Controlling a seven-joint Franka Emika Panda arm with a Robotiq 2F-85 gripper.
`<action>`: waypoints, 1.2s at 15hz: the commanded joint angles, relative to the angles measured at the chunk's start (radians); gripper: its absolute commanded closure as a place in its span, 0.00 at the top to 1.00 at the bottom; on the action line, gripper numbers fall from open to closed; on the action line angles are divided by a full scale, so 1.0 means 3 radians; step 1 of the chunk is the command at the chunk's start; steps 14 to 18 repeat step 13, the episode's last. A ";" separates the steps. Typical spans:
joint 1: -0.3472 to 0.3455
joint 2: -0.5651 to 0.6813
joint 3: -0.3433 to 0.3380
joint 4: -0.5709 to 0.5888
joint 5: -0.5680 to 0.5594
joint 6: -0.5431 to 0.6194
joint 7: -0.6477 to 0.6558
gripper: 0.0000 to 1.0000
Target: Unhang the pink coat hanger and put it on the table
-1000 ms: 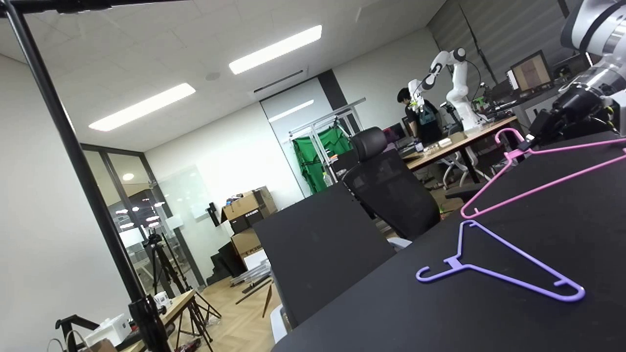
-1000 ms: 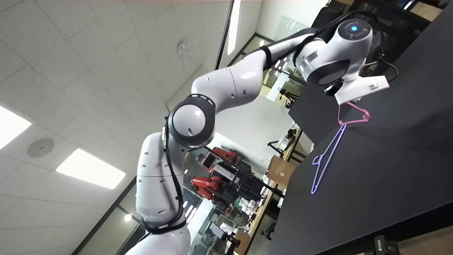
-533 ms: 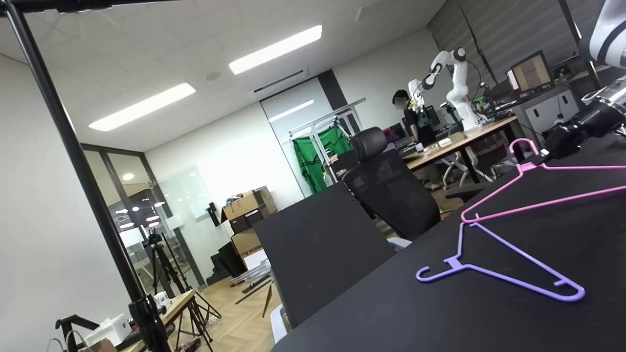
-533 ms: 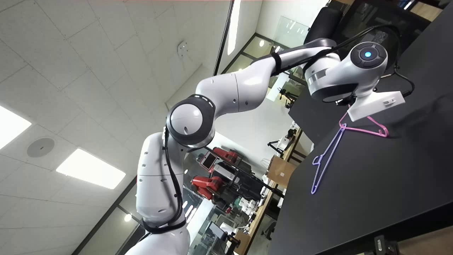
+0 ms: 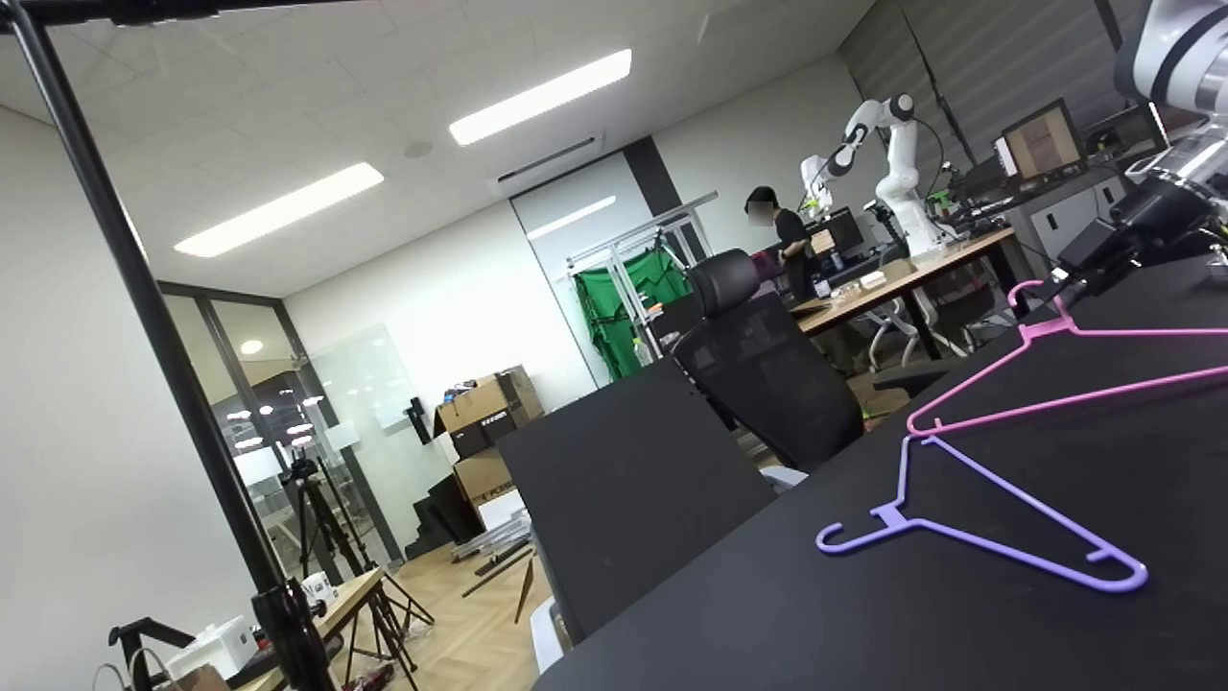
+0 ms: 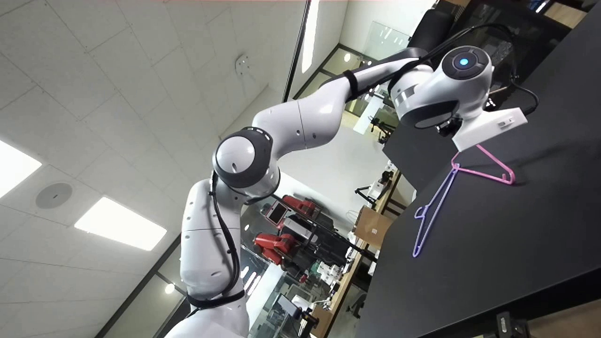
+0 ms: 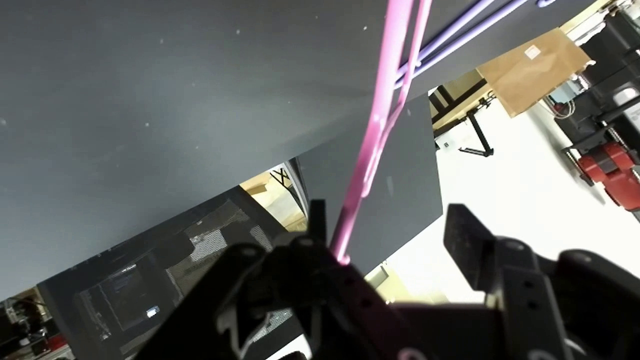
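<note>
The bright pink coat hanger (image 5: 1050,327) has its bottom bar down at the black table (image 5: 767,614), one corner meeting the purple hanger (image 5: 892,519). Its hook end is raised. My gripper (image 5: 1060,276) is at the hook. In the wrist view the gripper (image 7: 388,220) stands open, fingers wide apart; the hook of the pink hanger (image 7: 384,80) runs between them, close beside the left finger, and nothing is clamped. White arm housing covers the hook end of the pink hanger (image 6: 483,174) in an exterior view.
A black office chair (image 5: 787,355) and a dark panel (image 5: 624,480) stand beyond the table edge. Farther back are a wooden workbench (image 5: 931,274), a person (image 5: 791,245) and another white arm (image 5: 897,168).
The pink hanger has come down to the table and swung round beside the purple one. Over the last half second my gripper has shifted upward along its hook, leaving the hanger's body in place.
</note>
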 commanded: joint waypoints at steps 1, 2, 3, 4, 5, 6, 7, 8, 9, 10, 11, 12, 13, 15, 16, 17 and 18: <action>0.0259 -0.0213 -0.0309 0.0015 -0.0201 0.0000 0.0469 0.94; 0.0308 -0.0241 -0.0372 0.0041 -0.0296 0.0002 0.0606 0.98; 0.0358 -0.0276 -0.0436 0.0063 -0.0428 0.0009 0.0750 1.00; 0.0391 -0.0311 -0.0477 0.0078 -0.0535 0.0027 0.0842 1.00; 0.0413 -0.0345 -0.0507 0.0096 -0.0658 0.0027 0.0933 1.00; 0.0431 -0.0376 -0.0527 0.0109 -0.0774 0.0026 0.1002 1.00; 0.0439 -0.0401 -0.0538 0.0121 -0.0882 0.0021 0.1067 1.00; 0.0436 -0.0415 -0.0540 0.0141 -0.0995 -0.0007 0.1140 1.00; 0.0429 -0.0424 -0.0537 0.0165 -0.1125 -0.0054 0.1240 1.00; 0.0411 -0.0425 -0.0535 0.0191 -0.1286 -0.0177 0.1375 1.00; 0.0365 -0.0408 -0.0521 0.0244 -0.1470 -0.0406 0.1534 1.00; 0.0323 -0.0403 -0.0411 0.0160 -0.1285 -0.0136 0.1220 1.00; 0.0312 -0.0406 -0.0408 0.0173 -0.1392 -0.0237 0.1316 1.00; 0.0312 -0.0406 -0.0408 0.0173 -0.1392 -0.0237 0.1316 1.00; 0.0312 -0.0406 -0.0408 0.0173 -0.1392 -0.0237 0.1316 1.00; 0.0312 -0.0406 -0.0408 0.0173 -0.1392 -0.0237 0.1316 1.00; 0.0312 -0.0406 -0.0408 0.0173 -0.1392 -0.0237 0.1316 1.00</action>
